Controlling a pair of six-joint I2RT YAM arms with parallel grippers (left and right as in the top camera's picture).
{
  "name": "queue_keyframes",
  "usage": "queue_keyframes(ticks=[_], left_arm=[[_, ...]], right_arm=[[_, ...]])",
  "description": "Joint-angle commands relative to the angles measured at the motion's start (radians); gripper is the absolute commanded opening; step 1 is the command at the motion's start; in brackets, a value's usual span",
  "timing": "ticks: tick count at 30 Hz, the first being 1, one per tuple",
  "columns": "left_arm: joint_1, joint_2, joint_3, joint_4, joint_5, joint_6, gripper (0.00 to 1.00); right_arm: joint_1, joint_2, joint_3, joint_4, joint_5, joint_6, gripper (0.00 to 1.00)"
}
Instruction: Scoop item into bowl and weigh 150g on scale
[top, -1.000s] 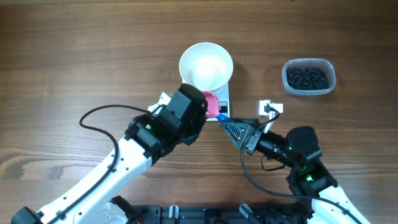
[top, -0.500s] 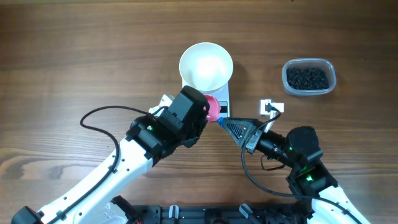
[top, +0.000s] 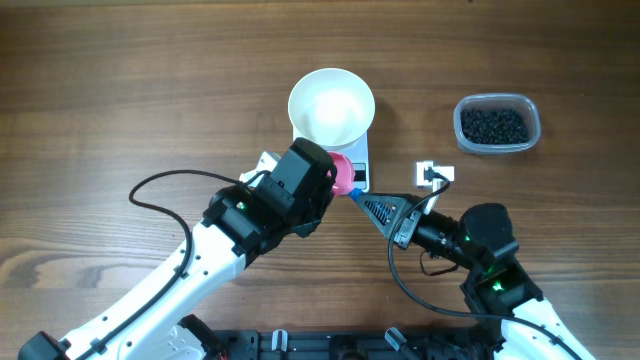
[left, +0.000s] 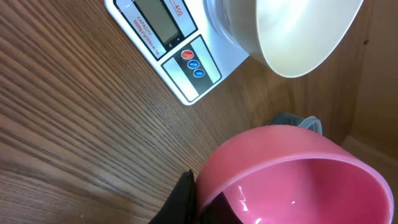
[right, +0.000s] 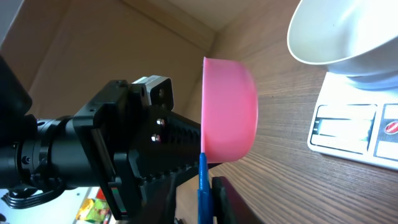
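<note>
Overhead, my left arm reaches in from the lower left, elbow bent, with its wrist turned toward the scale (left: 163, 30). My left claw (top: 333, 178) is pressed together on the rim of the pink scoop (top: 342, 172), holding the cup on edge just in front of the scale's button strip. My right arm comes from the lower right, forearm angled up and left, and my right claw (top: 360, 197) meets the scoop's blue handle (right: 202, 183). From the right wrist, the handle runs down between my fingers (right: 225, 198) — whether they pinch it or only flank it, I cannot tell.

The white bowl (top: 331, 105) sits on the scale, with no beads inside. The black beads (top: 495, 124) are all in the clear tub (top: 459, 128), well apart to the right.

Everything rests on a dark wood-grain table (top: 150, 80). A small white camera is mounted on my right arm, and a black cable (top: 160, 180) loops beside my left arm. Past the table's edge — seen from both wrists — stands a tan board.
</note>
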Motion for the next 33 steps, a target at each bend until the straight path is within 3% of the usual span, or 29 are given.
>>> queue_keyframes(ticks=[1, 8, 15, 20, 24, 29, 33], left_arm=[[-0.004, 0.007, 0.013, -0.004, -0.01, -0.013, 0.04], [-0.004, 0.007, 0.013, -0.008, -0.01, -0.013, 0.04], [-0.004, 0.007, 0.013, -0.011, -0.01, -0.013, 0.06], [-0.002, 0.007, 0.013, -0.005, -0.018, -0.013, 0.5], [-0.002, 0.005, 0.013, 0.02, -0.018, -0.013, 0.68], [0.043, -0.04, 0.013, 0.047, -0.018, 0.002, 0.74], [0.123, -0.114, 0.013, 0.047, -0.017, 0.132, 0.75]], right_arm=[[0.006, 0.005, 0.021, 0.006, -0.021, 0.012, 0.17], [0.006, 0.005, 0.021, 0.006, -0.024, 0.04, 0.04], [0.006, 0.005, 0.021, 0.008, -0.026, 0.068, 0.04], [0.006, 0.005, 0.021, 0.007, -0.027, 0.066, 0.04], [0.006, 0.005, 0.021, 0.005, -0.011, -0.025, 0.05], [0.005, 0.005, 0.023, -0.046, 0.066, -0.111, 0.05], [-0.008, 0.005, 0.056, -0.133, 0.117, -0.206, 0.05]])
